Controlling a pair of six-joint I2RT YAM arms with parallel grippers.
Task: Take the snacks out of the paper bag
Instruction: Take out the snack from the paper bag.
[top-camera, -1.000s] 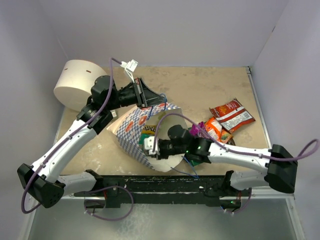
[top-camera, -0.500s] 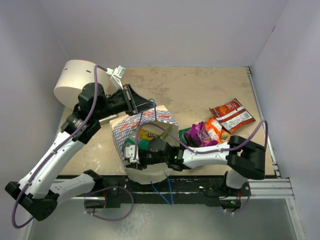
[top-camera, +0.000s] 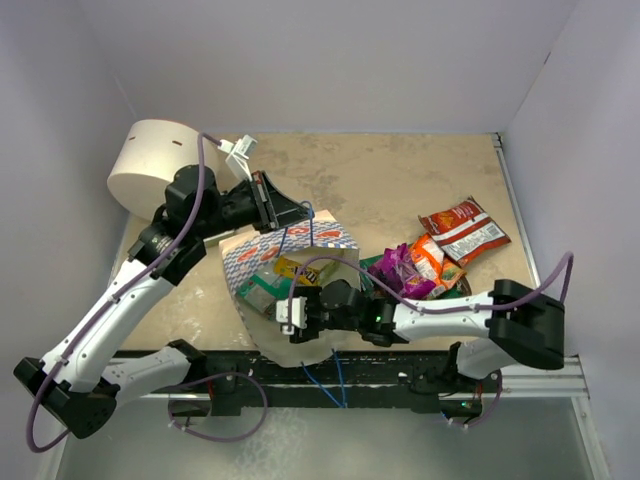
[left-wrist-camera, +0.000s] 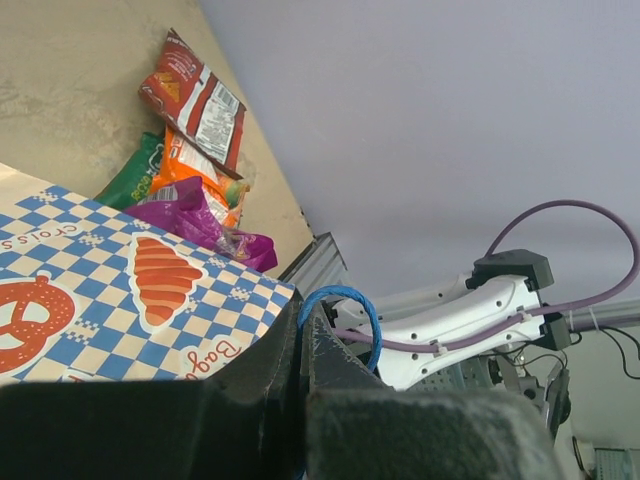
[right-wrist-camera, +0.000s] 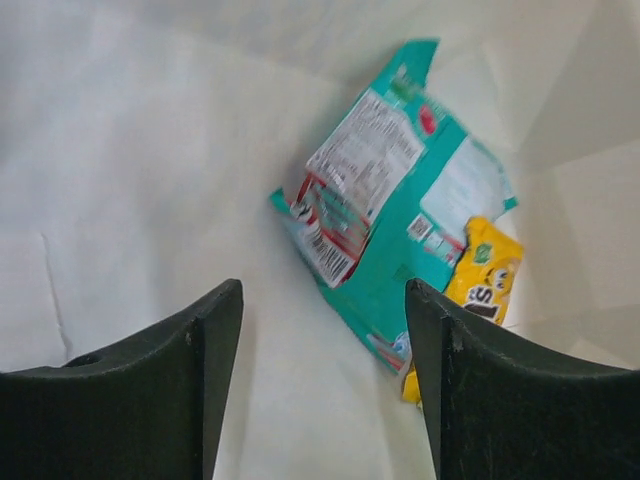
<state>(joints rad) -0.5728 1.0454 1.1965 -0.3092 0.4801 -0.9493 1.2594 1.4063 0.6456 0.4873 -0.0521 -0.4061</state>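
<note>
Inside the bag, a teal packet and a yellow packet lie by the wide-apart right fingers. Left fingers pinch its blue handle. More snacks lie on the desk.

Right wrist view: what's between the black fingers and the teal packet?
Nothing: that view shows only bare paper bag lining between the open right gripper and the teal packet.

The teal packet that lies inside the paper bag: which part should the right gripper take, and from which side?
The teal packet lies flat against the paper bag wall, with the yellow packet at one side. So the open right gripper should probably go straight in and pinch the opposite edge, by the barcode.
</note>
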